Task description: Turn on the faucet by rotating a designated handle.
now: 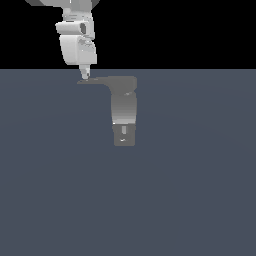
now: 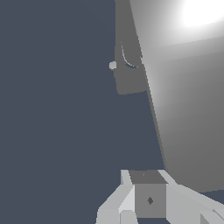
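Handle (image 1: pixel 97 81) tip apparently touches robot's fingers (image 1: pixel 85 74).

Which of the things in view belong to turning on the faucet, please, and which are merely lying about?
Belong to the job:
- faucet
- handle, projecting toward the exterior view's left
- gripper, its tip at the handle's end; how the jaws stand cannot be told

Lying about:
- nothing else shows on the floor
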{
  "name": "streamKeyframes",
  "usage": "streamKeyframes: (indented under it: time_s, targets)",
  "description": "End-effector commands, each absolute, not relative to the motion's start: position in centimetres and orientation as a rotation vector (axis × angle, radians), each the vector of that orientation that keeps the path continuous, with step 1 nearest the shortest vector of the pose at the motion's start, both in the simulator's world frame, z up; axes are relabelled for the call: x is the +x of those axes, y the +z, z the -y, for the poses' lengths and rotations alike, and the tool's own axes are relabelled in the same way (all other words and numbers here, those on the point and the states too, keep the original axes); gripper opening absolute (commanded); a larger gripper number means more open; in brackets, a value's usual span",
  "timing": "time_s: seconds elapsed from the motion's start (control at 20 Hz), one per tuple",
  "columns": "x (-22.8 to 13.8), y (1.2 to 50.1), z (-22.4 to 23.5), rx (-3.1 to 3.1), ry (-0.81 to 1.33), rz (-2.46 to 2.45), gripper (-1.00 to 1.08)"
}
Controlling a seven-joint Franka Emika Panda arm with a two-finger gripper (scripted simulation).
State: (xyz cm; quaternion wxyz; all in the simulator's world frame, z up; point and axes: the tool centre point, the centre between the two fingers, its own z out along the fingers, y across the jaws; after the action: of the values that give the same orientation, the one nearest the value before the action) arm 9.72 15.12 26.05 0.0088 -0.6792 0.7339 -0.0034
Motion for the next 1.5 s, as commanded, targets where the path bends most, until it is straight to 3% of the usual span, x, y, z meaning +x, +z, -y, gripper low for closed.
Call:
streamKeyframes:
  time_s: [0.0, 1.15, 1.45]
  targets:
    - [8.9, 25.8, -15.0, -2.123, -0.007, -2.300, -1.00]
    - [2.5, 24.9, -15.1, -2.119, 0.000, -2.319, -1.00]
    - [2.4, 25.9, -14.3, -2.104, -0.022, -2.307, -1.00]
